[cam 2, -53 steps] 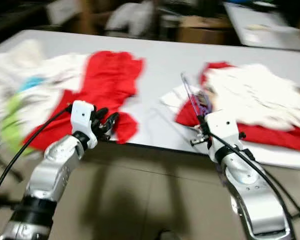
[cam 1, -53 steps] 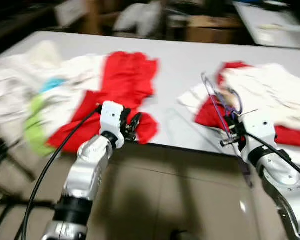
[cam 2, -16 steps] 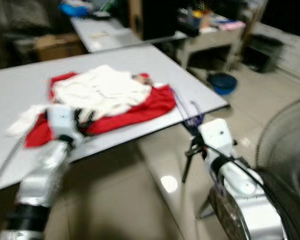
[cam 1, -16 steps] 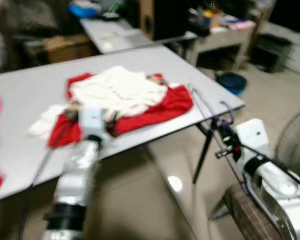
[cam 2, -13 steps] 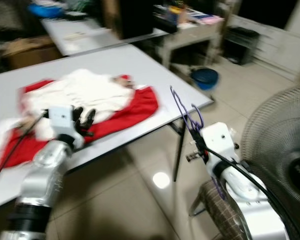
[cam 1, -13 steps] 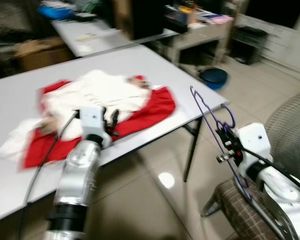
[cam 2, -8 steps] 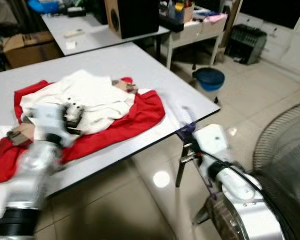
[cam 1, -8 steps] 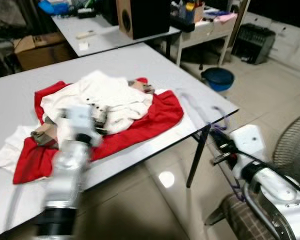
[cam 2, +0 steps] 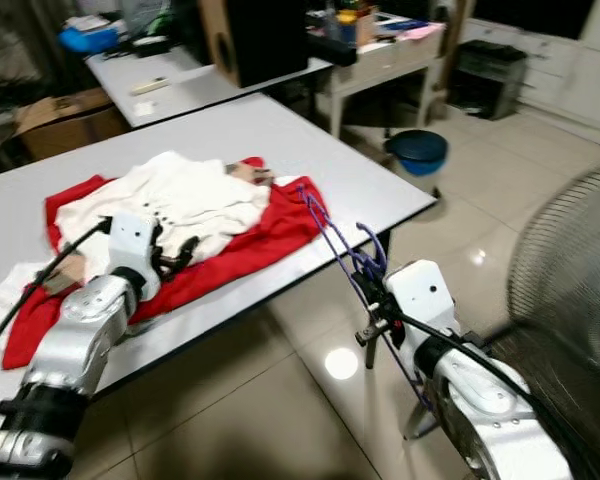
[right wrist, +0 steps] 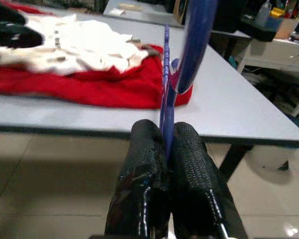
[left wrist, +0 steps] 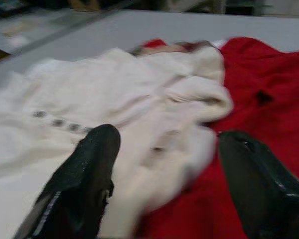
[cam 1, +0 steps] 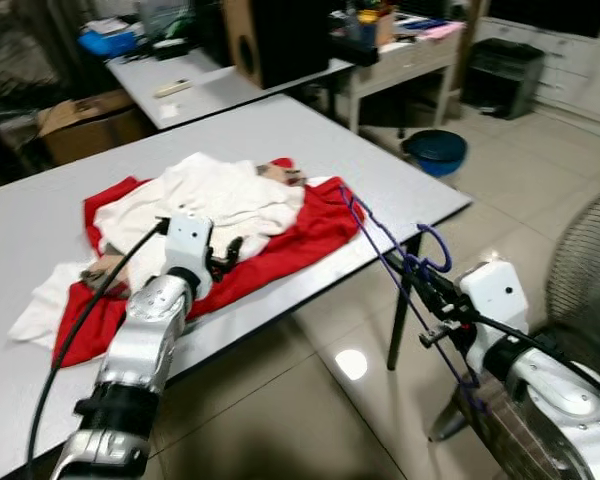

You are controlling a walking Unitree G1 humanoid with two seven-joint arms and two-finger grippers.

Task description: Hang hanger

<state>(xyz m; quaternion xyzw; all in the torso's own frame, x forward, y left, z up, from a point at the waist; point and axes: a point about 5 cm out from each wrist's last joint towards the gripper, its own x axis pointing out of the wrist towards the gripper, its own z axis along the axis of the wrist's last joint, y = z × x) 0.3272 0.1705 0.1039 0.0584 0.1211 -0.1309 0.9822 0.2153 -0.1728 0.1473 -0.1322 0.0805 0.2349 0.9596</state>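
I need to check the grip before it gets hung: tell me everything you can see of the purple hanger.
The purple hanger is thin, wire-like, glossy blue-purple, with a curved hook near the right gripper, whose two black fingers are shut on its shaft. It is held in the air, tilted, its long arm reaching up toward the table's edge near the red garment. Nothing else visibly touches it.

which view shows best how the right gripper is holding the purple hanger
The right wrist view: the right gripper has its jaws shut on the purple hanger, close up and sharp. Both eye views show the hanger's whole outline, hook included, sticking up from the gripper beside the table, but the grip itself is small.
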